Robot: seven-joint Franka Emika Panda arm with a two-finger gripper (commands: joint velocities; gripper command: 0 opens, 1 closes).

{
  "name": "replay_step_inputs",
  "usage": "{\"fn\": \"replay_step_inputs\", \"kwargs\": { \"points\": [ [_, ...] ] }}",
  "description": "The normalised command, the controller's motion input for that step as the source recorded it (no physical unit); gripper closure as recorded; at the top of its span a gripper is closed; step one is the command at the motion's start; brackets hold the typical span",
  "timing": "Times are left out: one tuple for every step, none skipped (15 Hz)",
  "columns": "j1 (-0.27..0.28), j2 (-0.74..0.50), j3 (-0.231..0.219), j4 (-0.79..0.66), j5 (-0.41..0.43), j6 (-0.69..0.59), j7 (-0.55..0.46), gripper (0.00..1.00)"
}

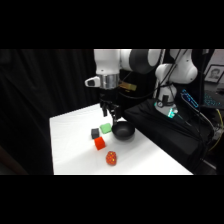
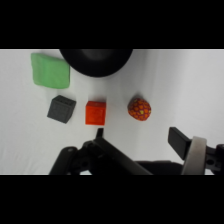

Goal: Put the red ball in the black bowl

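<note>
Gripper (image 1: 111,114) hangs above the far part of the white table (image 1: 75,150), over the cluster of blocks and beside the black bowl (image 1: 123,132). Not touching anything.

Jaws: wide open, nothing between them. In the wrist view the 2 fingers (image 2: 178,141) rise from the bottom edge, well apart, with bare table in the gap; gripper (image 2: 137,137) centre sits just below the red cube and the ball.

Red ball (image 1: 111,159) lies on the table near the front edge, on its own, apart from the bowl and nearer the camera than every block. Wrist view: red ball (image 2: 139,108) has pale yellowish speckles and sits just beside the red cube (image 2: 95,113), with a small gap, not touching.

Black bowl (image 2: 96,61) is cut off by the top of the wrist picture; only its lower rim shows. Inside not visible, so cannot tell its contents from there. In the side view it looks empty.

Other items, side view:
- green block (image 1: 105,128) just left of the bowl
- dark grey cube (image 1: 95,133) in front of the green one
- red cube (image 1: 100,144) next, between grey cube and ball

Wrist view has the green block (image 2: 50,70) close against the bowl rim; cannot tell if touching. Dark grey cube (image 2: 62,108) sits left of the red cube, apart.
</note>
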Motion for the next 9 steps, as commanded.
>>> {"fn": "replay_step_inputs", "kwargs": {
  "points": [
    [0.046,0.31,0.025,0.25,-0.049,0.21,0.09,0.0],
    [0.045,0.32,0.022,0.25,-0.059,0.19,0.09,0.0],
    [0.046,0.35,0.023,0.28,-0.05,0.19,0.08,0.0],
    [0.043,0.35,0.022,0.28,-0.037,0.19,0.07,0.0],
    [0.039,0.36,0.02,0.29,-0.032,0.19,0.06,0.0],
    [0.036,0.37,0.023,0.3,-0.019,0.17,0.04,0.0],
    [0.037,0.36,0.023,0.32,-0.023,0.14,0.04,0.0],
    [0.04,0.36,0.026,0.32,-0.014,0.11,0.05,0.0],
    [0.046,0.34,0.025,0.31,-0.022,0.1,0.07,0.0]
  ]
}}
